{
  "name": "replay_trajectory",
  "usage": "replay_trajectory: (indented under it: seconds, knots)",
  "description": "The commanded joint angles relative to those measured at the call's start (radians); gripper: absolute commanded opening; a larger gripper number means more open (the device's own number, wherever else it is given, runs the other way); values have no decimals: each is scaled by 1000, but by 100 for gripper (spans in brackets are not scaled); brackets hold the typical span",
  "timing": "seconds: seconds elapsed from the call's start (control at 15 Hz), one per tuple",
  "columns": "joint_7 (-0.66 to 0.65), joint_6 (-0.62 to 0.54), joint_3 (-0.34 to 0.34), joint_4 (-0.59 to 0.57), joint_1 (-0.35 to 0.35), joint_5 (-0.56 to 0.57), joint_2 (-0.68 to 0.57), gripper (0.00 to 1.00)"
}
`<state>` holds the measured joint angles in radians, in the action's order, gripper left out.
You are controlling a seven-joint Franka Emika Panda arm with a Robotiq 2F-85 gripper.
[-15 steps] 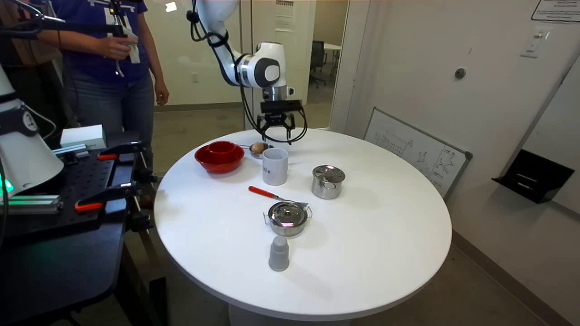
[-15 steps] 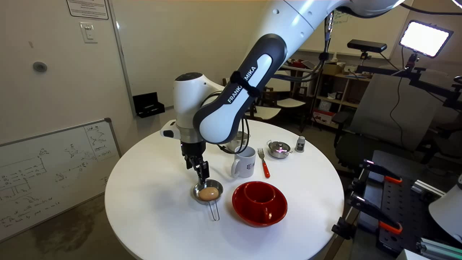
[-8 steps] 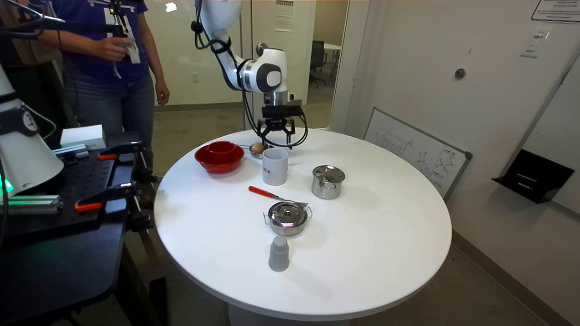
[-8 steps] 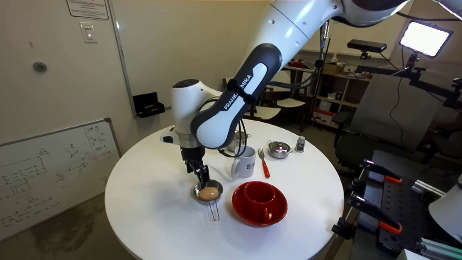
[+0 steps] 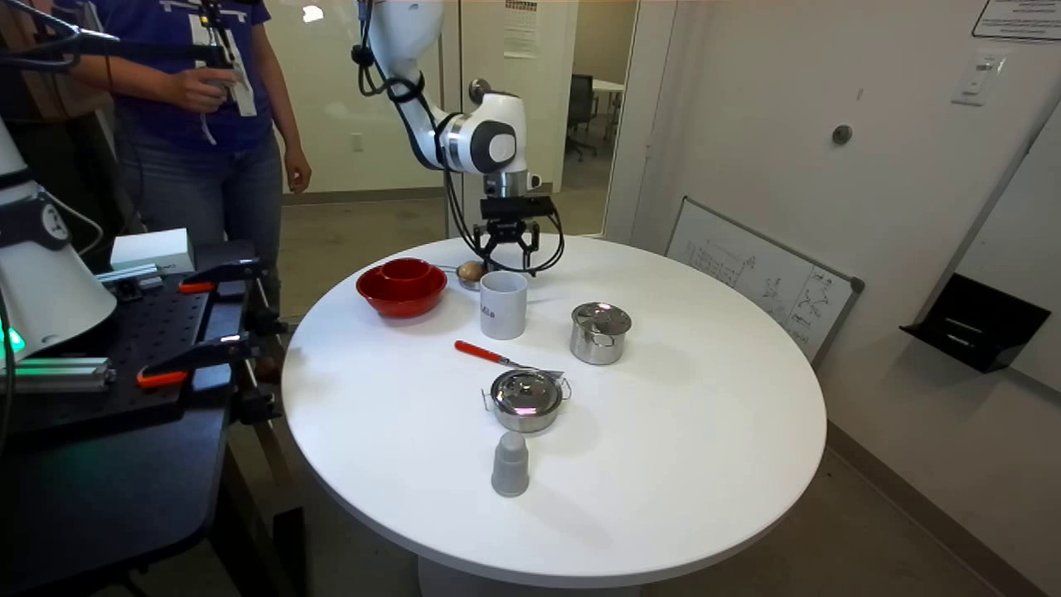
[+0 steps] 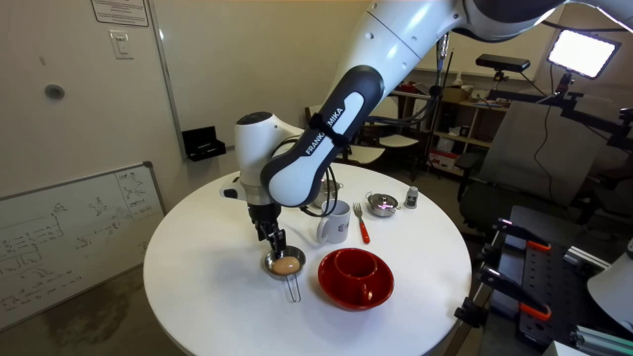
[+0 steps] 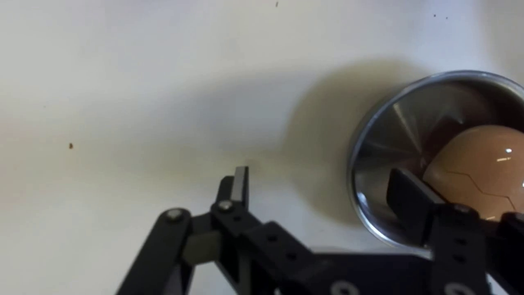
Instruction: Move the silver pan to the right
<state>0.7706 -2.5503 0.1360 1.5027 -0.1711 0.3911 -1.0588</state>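
The silver pan (image 6: 298, 253) is small and shallow, with a wire handle (image 6: 293, 289) and a brown egg (image 6: 286, 265) inside. In the wrist view the pan (image 7: 385, 131) is at the right, cut off by the frame edge, with the egg (image 7: 483, 168) in it. In an exterior view the mug hides part of the pan (image 5: 467, 283). My gripper (image 7: 322, 180) is open. One finger is inside the pan beside the egg; the other is outside over the table, with the pan's wall between them. The gripper also shows in both exterior views (image 5: 509, 264) (image 6: 277, 247).
A white mug (image 5: 503, 307) stands close to the pan and gripper. A red bowl (image 6: 341, 296) holding a red cup (image 6: 356, 264) is beside the pan. Farther off are a tall lidded pot (image 5: 598, 342), a fork (image 5: 481, 352), a low lidded pot (image 5: 526, 402) and a grey shaker (image 5: 511, 466).
My gripper has come down toward the table, most of it in the first half second, and one finger has lowered into the pan. The pan and the egg have not moved.
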Motion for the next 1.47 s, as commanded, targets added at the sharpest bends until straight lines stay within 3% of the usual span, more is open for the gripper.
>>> replay_trajectory:
  seconds: [0.0,0.2,0.4,0.6,0.67,0.8,1.07,1.27,1.4]
  knots:
    - [-11,14,-14,-28,-14,4,-16,59]
    - [-11,13,-14,-24,-13,3,-17,55]
    - [-17,9,-12,-14,-12,0,-20,64]
    - [-24,4,-11,-4,-11,-3,-24,67]
    - [-26,4,-11,-2,-11,-3,-24,43]
    - [-29,2,-13,1,-12,-1,-23,40]
    - [-37,2,-17,3,-14,1,-14,10]
    - [-39,4,-18,5,-13,2,-10,3]
    - [-39,13,-18,6,-12,2,-4,6]
